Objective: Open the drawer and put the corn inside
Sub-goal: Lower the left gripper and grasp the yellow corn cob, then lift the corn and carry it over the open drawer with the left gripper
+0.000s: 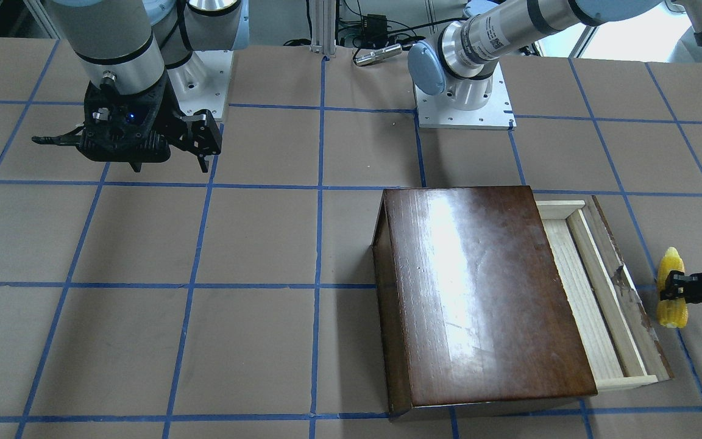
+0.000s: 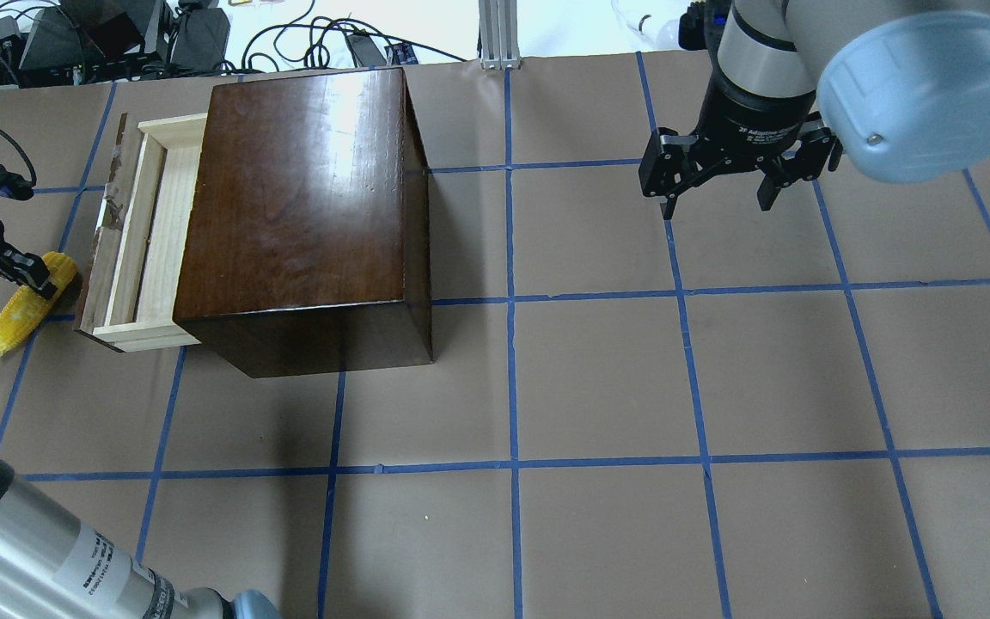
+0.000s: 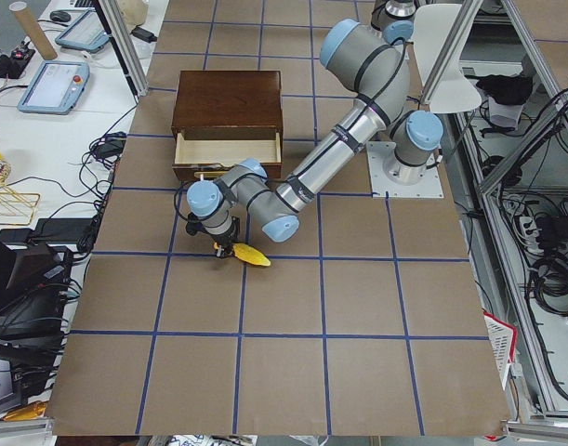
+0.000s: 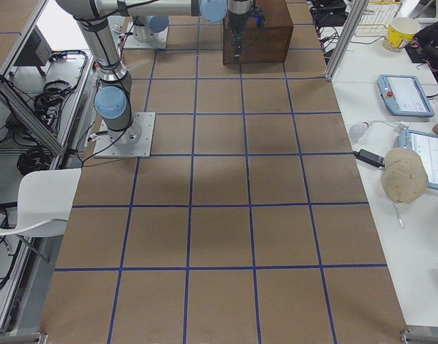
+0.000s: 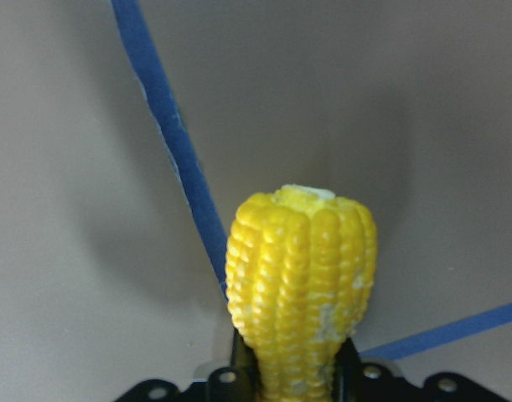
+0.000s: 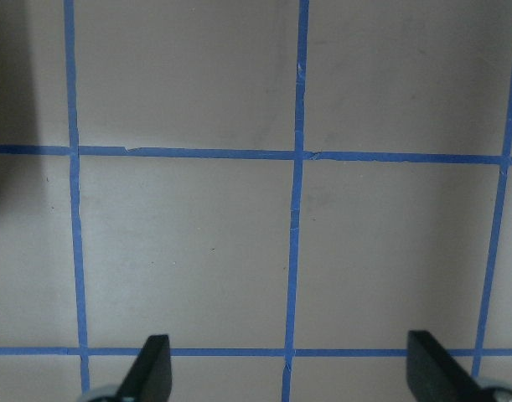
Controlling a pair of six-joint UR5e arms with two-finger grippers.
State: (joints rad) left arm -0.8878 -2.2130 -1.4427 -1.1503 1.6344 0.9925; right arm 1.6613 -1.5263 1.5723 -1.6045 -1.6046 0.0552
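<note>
The glossy dark-brown box (image 2: 297, 189) stands on the table with its drawer (image 2: 147, 232) pulled out; the pale tray inside looks empty. In the front view the drawer (image 1: 595, 286) sticks out to the right of the box (image 1: 479, 292). My left gripper (image 2: 35, 275) is shut on the yellow corn (image 2: 14, 318), low over the table just outside the drawer's dark front panel. The left wrist view shows the corn (image 5: 302, 276) clamped between the fingers. My right gripper (image 2: 717, 206) is open and empty, far from the box.
The table is brown paper with a blue tape grid (image 2: 512, 301). The arm bases' plates (image 1: 464, 110) sit at the robot's edge. The right wrist view shows only bare table below the open right gripper (image 6: 291, 373).
</note>
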